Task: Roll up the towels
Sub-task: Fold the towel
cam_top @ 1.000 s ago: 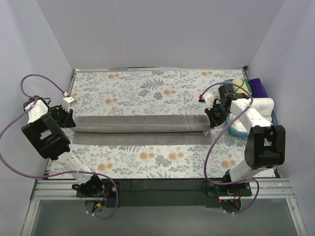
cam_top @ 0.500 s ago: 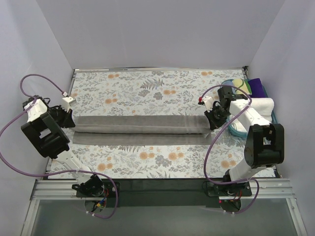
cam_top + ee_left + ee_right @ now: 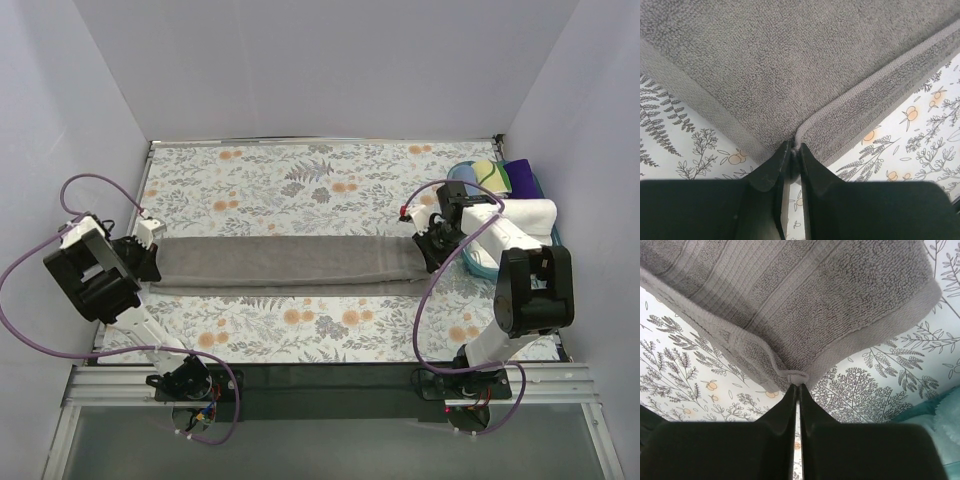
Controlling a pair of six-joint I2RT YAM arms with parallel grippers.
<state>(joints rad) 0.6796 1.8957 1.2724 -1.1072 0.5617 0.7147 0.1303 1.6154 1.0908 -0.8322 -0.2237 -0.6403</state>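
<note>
A long grey-brown towel [image 3: 290, 263] lies folded lengthwise across the floral table covering [image 3: 290, 185], stretched between my two grippers. My left gripper [image 3: 152, 262] is shut on the towel's left end corner; the left wrist view shows the towel [image 3: 805, 70] pinched at the tips of the gripper [image 3: 794, 150]. My right gripper [image 3: 432, 248] is shut on the right end corner; in the right wrist view the towel [image 3: 800, 300] hangs from the closed gripper [image 3: 797, 386], a little above the covering.
A teal basket [image 3: 478, 262] at the right edge holds rolled towels: white [image 3: 530, 213], purple [image 3: 520, 177] and a yellow-green one [image 3: 487, 172]. Grey walls stand on three sides. A metal rail [image 3: 320, 385] runs along the near edge.
Both grippers have moved toward the near side with the towel ends. The upper fold has been drawn over the lower layer, so only a thinner strip of that layer now shows.
</note>
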